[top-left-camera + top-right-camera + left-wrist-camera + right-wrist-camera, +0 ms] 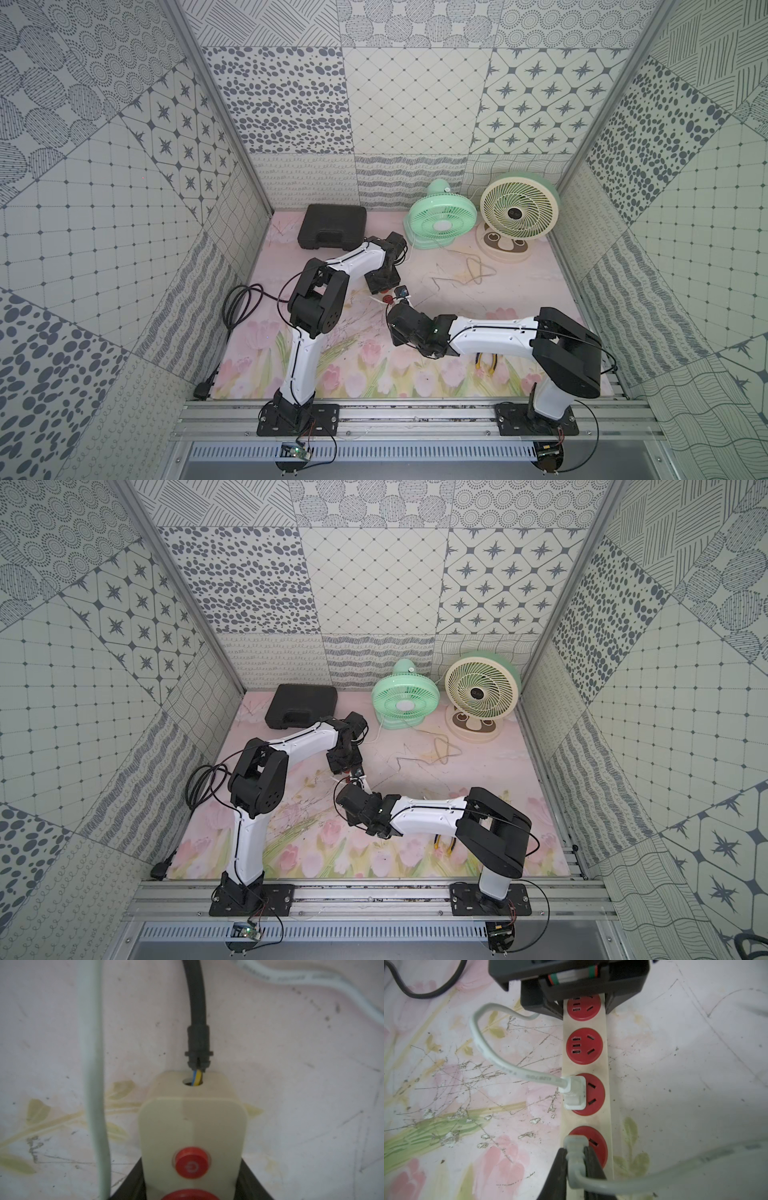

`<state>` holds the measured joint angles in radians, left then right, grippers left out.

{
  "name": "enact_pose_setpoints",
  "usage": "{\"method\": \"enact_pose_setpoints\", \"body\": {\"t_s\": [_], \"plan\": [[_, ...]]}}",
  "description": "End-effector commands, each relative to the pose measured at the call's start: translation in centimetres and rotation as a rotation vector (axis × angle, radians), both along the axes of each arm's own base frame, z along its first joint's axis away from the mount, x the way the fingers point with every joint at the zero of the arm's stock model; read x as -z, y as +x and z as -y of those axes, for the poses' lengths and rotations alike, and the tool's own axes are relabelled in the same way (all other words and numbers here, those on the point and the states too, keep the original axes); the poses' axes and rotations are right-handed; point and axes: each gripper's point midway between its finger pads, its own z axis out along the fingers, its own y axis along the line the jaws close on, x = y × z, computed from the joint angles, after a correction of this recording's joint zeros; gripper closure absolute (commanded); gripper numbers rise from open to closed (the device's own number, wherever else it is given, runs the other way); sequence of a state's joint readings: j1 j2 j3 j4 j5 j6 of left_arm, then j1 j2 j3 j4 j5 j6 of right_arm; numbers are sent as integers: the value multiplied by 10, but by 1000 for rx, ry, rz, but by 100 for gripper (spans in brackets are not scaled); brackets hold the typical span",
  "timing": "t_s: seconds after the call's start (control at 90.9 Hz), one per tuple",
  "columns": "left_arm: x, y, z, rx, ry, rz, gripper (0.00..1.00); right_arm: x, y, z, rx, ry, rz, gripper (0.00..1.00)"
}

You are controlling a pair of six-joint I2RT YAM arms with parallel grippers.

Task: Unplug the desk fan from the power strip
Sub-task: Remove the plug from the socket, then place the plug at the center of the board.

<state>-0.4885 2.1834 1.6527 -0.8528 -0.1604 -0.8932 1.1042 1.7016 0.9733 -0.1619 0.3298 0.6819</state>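
Two plugs sit in the power strip (587, 1121), which lies flat on the table (675, 1084) midway between the arms. A white plug (575, 1093) fills the third red socket from the button end, and a grey plug (576, 1141) fills the last one. The right arm's fingers (558, 1172) pinch that grey plug by its sides. The left arm's fingers (131, 1190) clamp the strip's sides near the red button (192, 1162) (a sensible anchor).

The step in hand looks like the pull itself. To do it well, I would draw the plug straight out along its pins without rocking it sideways. The left hold should press the strip down so it cannot lift with the plug. The grip is on the plug body rather than its cord (623, 1188), which is right. I cannot trace whether this cord feeds the mint-green fan (441, 220) or the cream fan (518, 205), so that is worth checking first.
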Motion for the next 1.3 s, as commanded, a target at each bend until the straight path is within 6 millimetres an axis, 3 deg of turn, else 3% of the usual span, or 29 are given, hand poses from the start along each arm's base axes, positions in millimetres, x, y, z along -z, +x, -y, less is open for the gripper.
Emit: {"method": "enact_pose_setpoints", "body": {"t_s": [0.0, 0.319, 0.704, 0.957, 1.288], "plan": [[28, -41, -30, -13, 106, -189, 100, 3, 5, 24, 55, 41, -62, 100], [27, -41, -24, -5, 64, -173, 100, -16, 19, 53, 103, 85, -29, 100], [21, -41, -26, 8, 75, -156, 100, -39, 69, 139, 310, 123, 9, 100], [23, -42, -24, 11, 71, -158, 100, -30, 108, 208, 521, 152, -26, 100], [25, -42, -23, 16, 67, -163, 100, -3, 138, 273, 684, 157, -82, 100]]}}
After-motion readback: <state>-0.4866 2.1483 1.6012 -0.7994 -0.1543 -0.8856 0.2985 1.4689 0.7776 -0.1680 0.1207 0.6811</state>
